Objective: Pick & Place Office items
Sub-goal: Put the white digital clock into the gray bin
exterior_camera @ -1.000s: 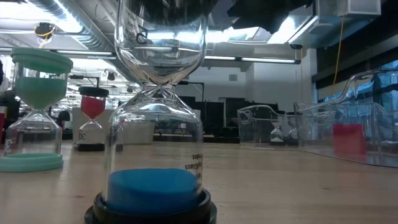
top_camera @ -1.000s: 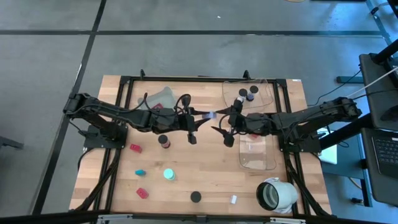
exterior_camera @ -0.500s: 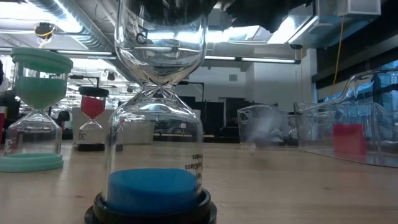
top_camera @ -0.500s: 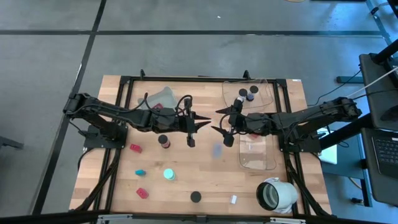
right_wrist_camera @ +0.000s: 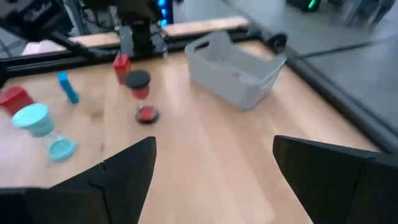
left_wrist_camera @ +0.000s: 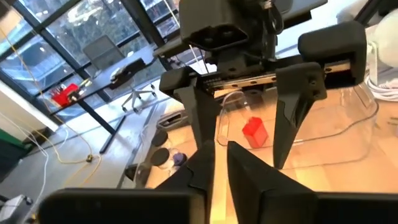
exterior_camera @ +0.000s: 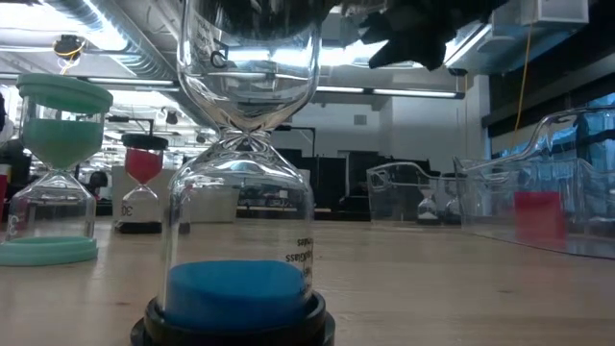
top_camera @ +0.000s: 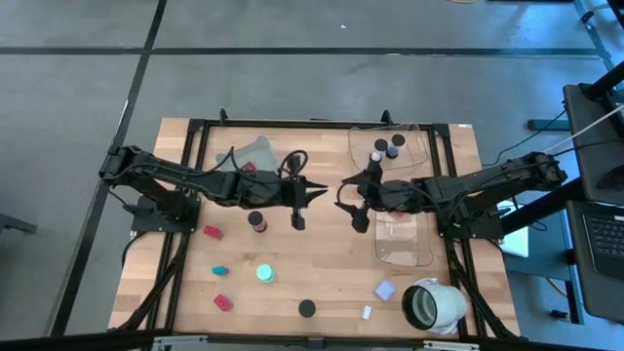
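Dropped lavender cube (top_camera: 385, 289) now lies beside white cylinder (top_camera: 432, 304); left claw (top_camera: 318, 191) closed empty, right claw (top_camera: 343, 192) wide.

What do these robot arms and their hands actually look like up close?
Both are dark, jointed arms with black cables looping along them. The left hand and the right hand each end in two flat, tapering black fingers on a boxy black body.
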You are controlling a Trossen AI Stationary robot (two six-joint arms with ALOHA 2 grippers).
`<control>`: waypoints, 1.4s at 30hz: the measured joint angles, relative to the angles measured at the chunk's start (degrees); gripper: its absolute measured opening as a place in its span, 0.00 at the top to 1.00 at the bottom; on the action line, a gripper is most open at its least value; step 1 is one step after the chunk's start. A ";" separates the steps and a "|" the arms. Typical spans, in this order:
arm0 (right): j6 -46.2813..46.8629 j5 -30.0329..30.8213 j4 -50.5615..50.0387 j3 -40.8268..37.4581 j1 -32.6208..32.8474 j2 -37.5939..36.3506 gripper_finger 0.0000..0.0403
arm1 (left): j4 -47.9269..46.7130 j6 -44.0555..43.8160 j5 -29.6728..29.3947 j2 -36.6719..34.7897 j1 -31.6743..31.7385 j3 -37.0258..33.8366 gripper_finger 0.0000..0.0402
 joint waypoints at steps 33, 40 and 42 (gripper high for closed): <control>13.26 -13.53 -0.05 5.46 20.77 6.28 0.19 | -27.72 -22.50 -2.78 -13.05 -4.61 0.00 0.59; 21.69 -15.69 -0.03 5.46 21.24 11.28 0.19 | -27.97 -22.71 -2.78 -13.05 -5.89 0.00 0.60; 24.24 -16.89 0.26 5.46 21.24 12.13 0.19 | -28.22 -22.90 -2.78 -13.05 -6.03 0.00 0.60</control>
